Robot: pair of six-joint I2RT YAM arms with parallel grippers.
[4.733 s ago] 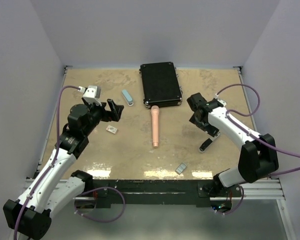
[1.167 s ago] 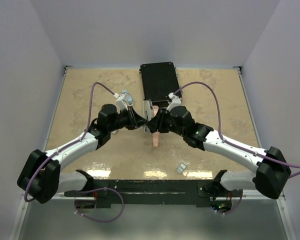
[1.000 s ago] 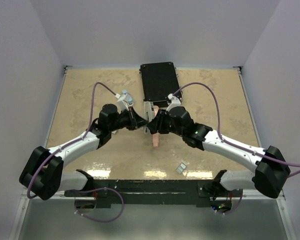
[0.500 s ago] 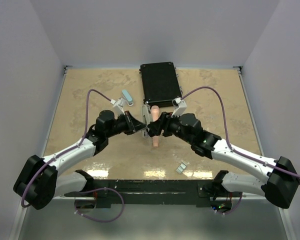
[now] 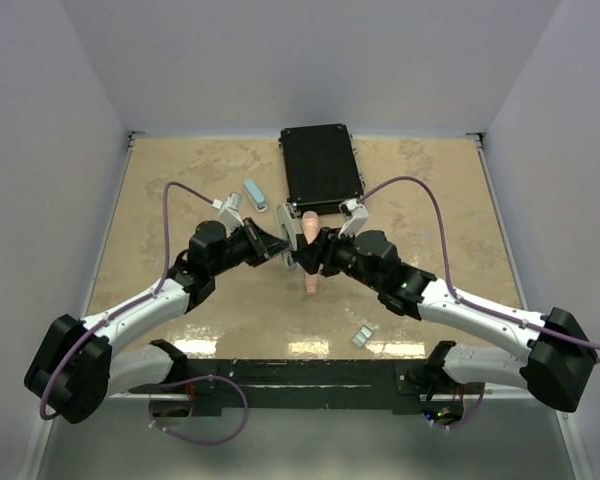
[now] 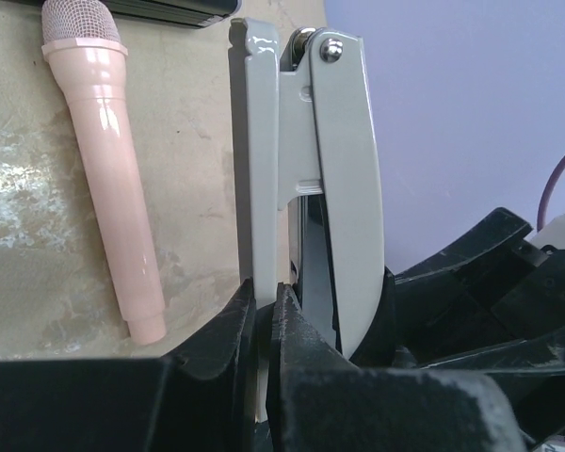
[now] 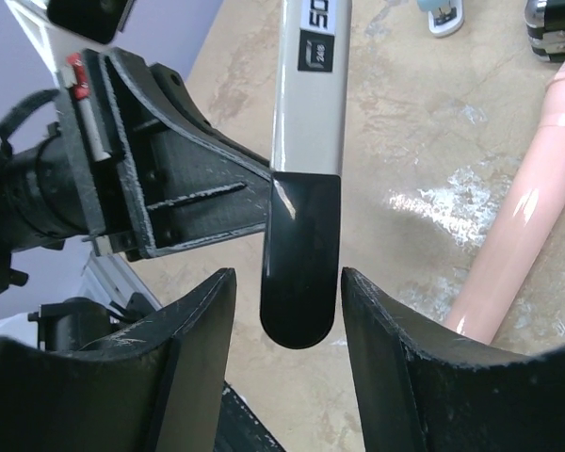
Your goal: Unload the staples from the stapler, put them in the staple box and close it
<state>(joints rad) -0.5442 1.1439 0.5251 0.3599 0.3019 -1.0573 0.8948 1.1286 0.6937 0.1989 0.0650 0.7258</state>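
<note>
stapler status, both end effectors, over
Left end effector shut on stapler base. Right end effector open around its black tip. Staples on table, near edge. Pink microphone below, apart.

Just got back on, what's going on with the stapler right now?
The left gripper is clamped on the thin lower plate of the stapler, holding it next to the pink microphone. The right gripper has its jaws open on either side of the stapler's black end, with a gap on both sides. Some staples lie loose toward the right arm's base.
</note>
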